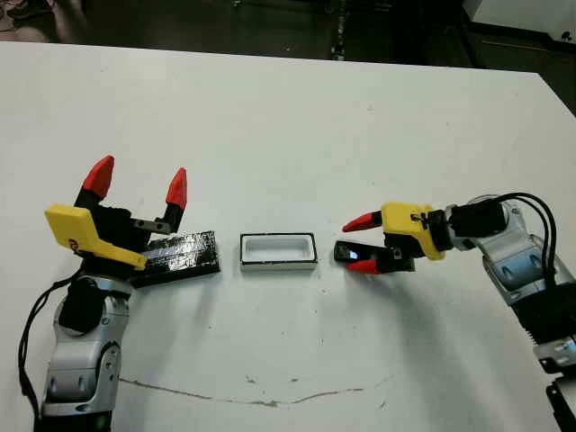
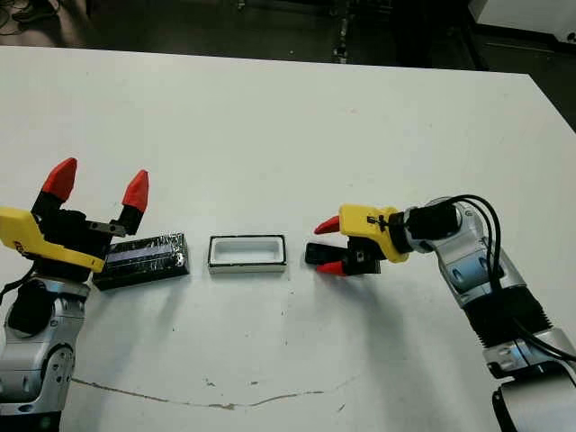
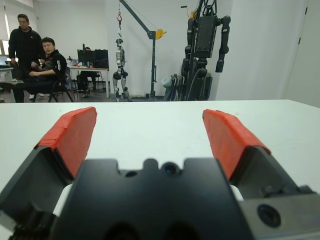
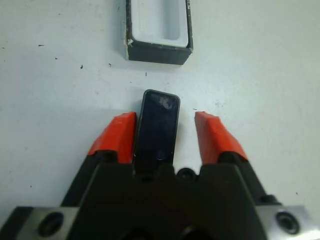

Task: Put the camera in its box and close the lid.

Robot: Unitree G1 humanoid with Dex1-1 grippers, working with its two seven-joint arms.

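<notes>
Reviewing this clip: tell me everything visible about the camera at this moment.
The camera is a small, flat black bar with rounded corners and a glossy dark face showing a faint bluish glint. It lies flat on the white table, to the right of the open white-lined box and apart from it, one short end pointing toward it. It sits between the open fingers of the right end effector; one finger lies against its edge, the other stands clear.

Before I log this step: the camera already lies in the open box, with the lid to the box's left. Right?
Not quite. The camera is not in the box: it lies on the table to the box's right, between the open fingers of the right gripper, as the right wrist view shows. The box is open and empty, and the lid does lie to its left.
</notes>
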